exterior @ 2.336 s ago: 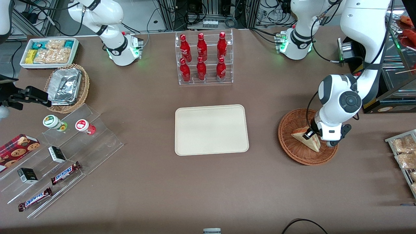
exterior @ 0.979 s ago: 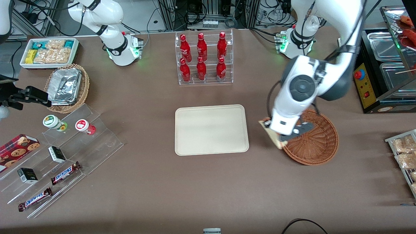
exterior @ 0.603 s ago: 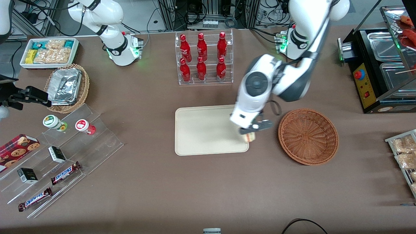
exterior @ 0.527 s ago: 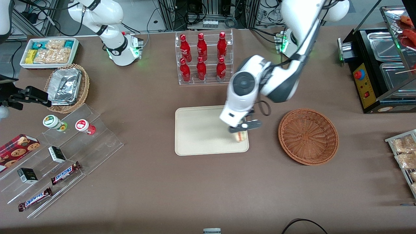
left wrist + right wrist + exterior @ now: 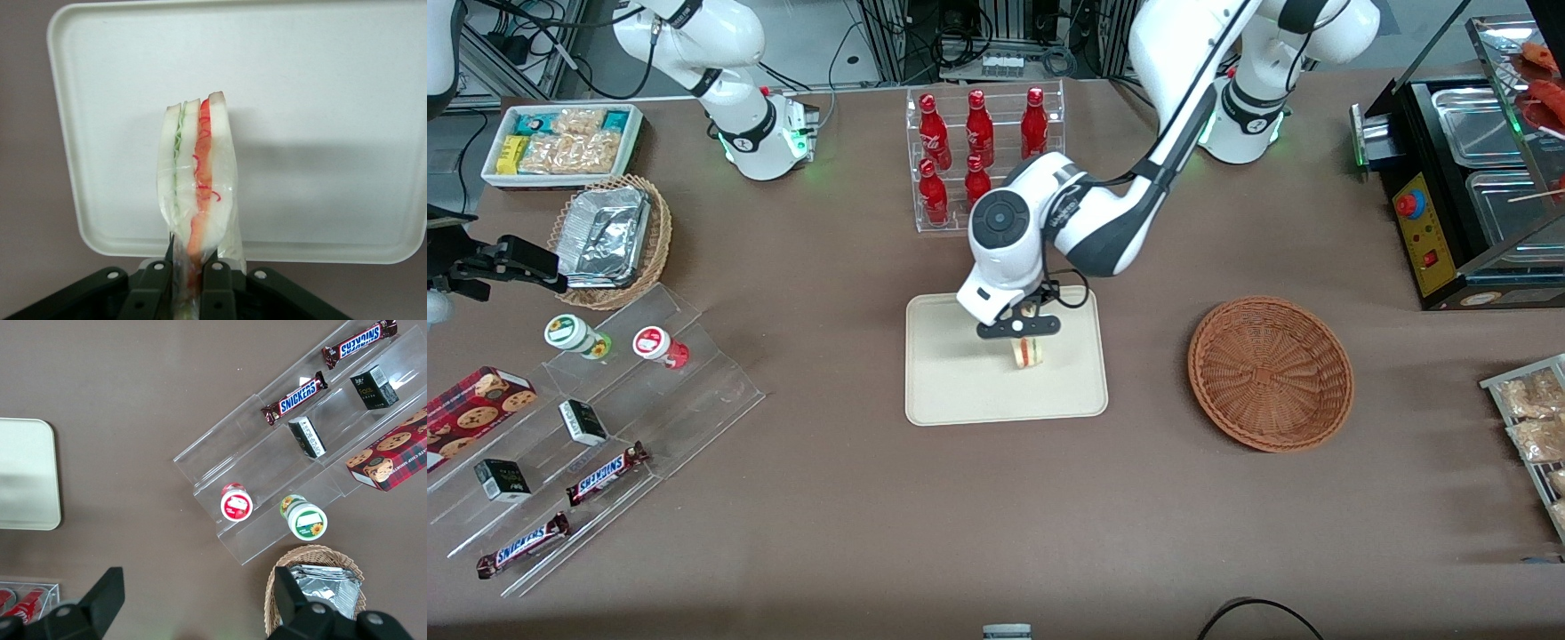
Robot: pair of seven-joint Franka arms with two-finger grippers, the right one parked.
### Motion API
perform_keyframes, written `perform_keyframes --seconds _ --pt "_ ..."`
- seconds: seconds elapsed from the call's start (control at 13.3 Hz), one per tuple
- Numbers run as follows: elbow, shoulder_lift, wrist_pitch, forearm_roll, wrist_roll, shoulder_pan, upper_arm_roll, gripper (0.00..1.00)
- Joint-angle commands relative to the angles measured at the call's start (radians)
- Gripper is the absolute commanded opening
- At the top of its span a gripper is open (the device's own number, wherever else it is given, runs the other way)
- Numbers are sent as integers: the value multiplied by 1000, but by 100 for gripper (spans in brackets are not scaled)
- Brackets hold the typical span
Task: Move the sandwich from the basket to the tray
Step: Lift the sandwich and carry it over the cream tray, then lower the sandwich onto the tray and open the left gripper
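Over the tray [image 5: 951, 391], roughly above its middle, my gripper [image 5: 1020, 326] hangs with its fingers [image 5: 154, 288] clamped on the sandwich [image 5: 1029, 351], which dangles clear of the tray floor; the wrist view shows its shadow lying apart from it on the cream surface, so I judge it not yet down. The basket [image 5: 1270, 373] sits well apart from the tray, toward the working arm's end of the table, with nothing in it. To finish well: lower straight until the free end meets the tray, keep well inside the rim, then let go gently so the wedge tips onto a bread face rather than bouncing or rolling out. The wedge hangs upright, long axis running from my fingers down toward the tray, pinched end up. The cut edge with its red and green layers faces the wrist camera.
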Motion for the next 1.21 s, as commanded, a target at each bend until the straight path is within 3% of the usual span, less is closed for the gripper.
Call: perform_keyframes --seconds 0.0,0.38,0.68,0.75,0.83,0.9,1.13 --pt "58 81 58 33 12 -27 16 0" --pt "105 144 78 90 18 -45 16 0" --pt "124 170 76 93 20 -47 16 0" --pt "125 172 76 93 17 -48 16 32" --pt "125 169 73 93 12 -48 16 76" --pt "131 164 70 93 14 -47 16 99" --pt "150 137 35 93 9 -42 22 100"
